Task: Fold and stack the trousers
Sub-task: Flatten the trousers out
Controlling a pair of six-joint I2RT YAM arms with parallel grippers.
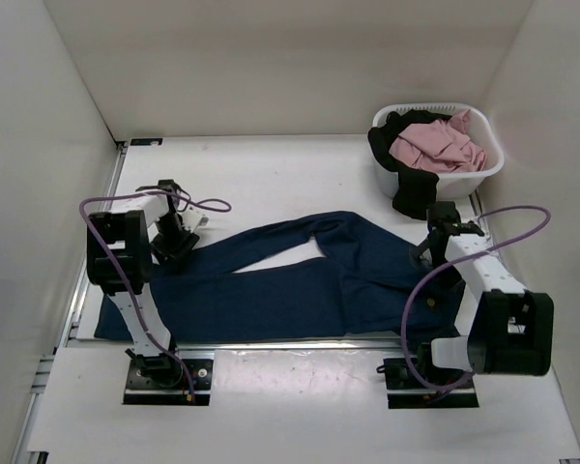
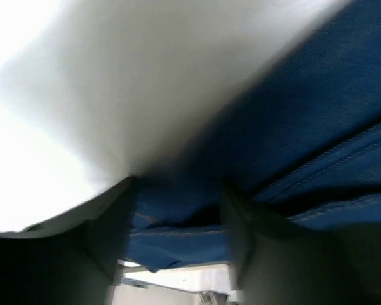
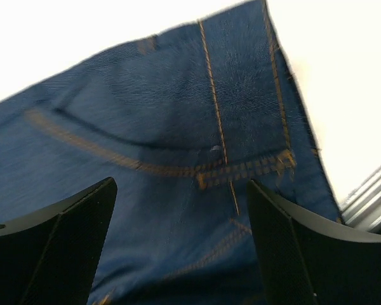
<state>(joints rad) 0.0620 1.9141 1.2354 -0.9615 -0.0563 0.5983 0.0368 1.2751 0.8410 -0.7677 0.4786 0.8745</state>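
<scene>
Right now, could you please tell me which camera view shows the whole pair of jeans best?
The top external view: the jeans lie spread across the table, legs pointing left, nearly all visible. The right wrist view gives a close-up of seams and orange stitching; the left wrist view, only blurred denim.

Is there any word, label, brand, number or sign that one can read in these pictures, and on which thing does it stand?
No text can be read in any view.
Jeans: only orange stitching shows, no label or brand.
Basket: plain white wall, no print visible.
Left wrist view: too blurred to show any lettering.
</scene>
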